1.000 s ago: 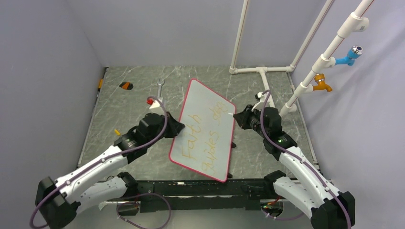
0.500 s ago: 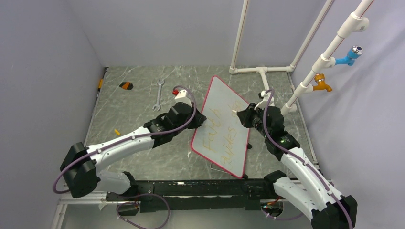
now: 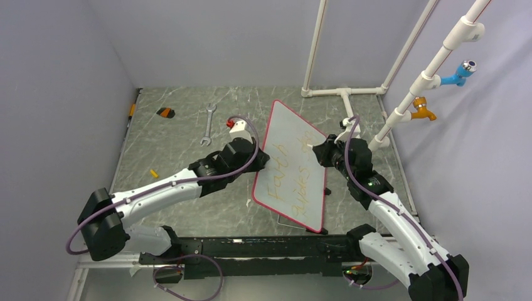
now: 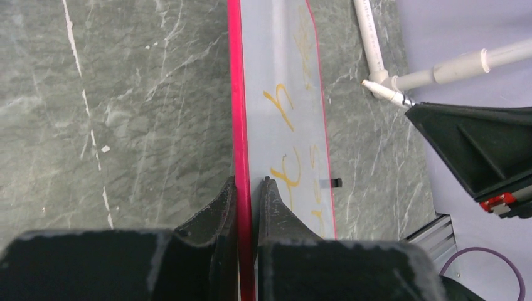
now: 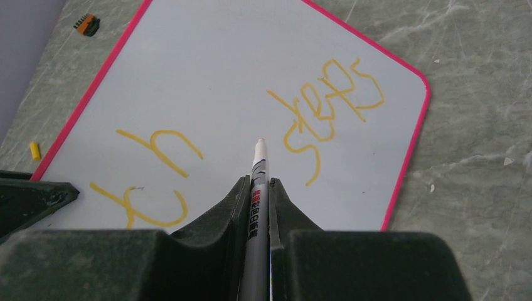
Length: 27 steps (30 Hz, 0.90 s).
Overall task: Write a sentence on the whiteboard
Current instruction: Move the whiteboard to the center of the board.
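The whiteboard (image 3: 285,128) stands tipped up on its near corner at mid-table, between the two arms, its face turned toward the right arm. Nearest, the left gripper (image 4: 250,182) pinches the red rim on the board's left edge, jaws clamped tight on it. The right gripper (image 5: 257,182) is clenched on a pen (image 5: 258,164), whose tip points at the bare patch between the "h" and "steps". Whether it touches, I cannot tell. The sentence (image 3: 293,179) runs in yellow up the board: "Faith guides steps". Beyond lie a wrench (image 3: 207,123) and white pipes (image 3: 344,94).

The likely trouble is that the board depends on one thin-rim pinch. A push from the pen could swing it about the jaws or skid its corner over the table, bending the stroke. The steep face also gives the tip a glancing contact, so lines may skip. The pen may slide back in its grip under pressure.
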Motion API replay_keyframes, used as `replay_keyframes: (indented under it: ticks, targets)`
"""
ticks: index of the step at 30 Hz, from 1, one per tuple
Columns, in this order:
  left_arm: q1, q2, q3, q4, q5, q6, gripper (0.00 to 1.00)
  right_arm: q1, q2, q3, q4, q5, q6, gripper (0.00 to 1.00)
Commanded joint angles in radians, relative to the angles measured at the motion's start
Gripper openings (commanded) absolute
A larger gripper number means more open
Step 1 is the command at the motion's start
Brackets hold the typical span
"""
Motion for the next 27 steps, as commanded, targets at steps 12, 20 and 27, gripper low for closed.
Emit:
replay_keyframes:
  ticks: [12, 20, 27]
  targets:
    - [-0.008, -0.180, -0.018, -0.229, 0.071, 0.143, 0.00, -0.001, -0.001, 0.020, 0.039, 0.007, 0.003, 0.00]
    - [-0.009, -0.230, -0.118, -0.222, 0.157, 0.096, 0.00, 0.000, -0.012, 0.002, 0.038, 0.008, 0.002, 0.00]
    - [-0.041, -0.232, -0.185, -0.200, 0.156, 0.069, 0.04, -0.001, -0.023, -0.013, 0.040, 0.009, 0.008, 0.00]
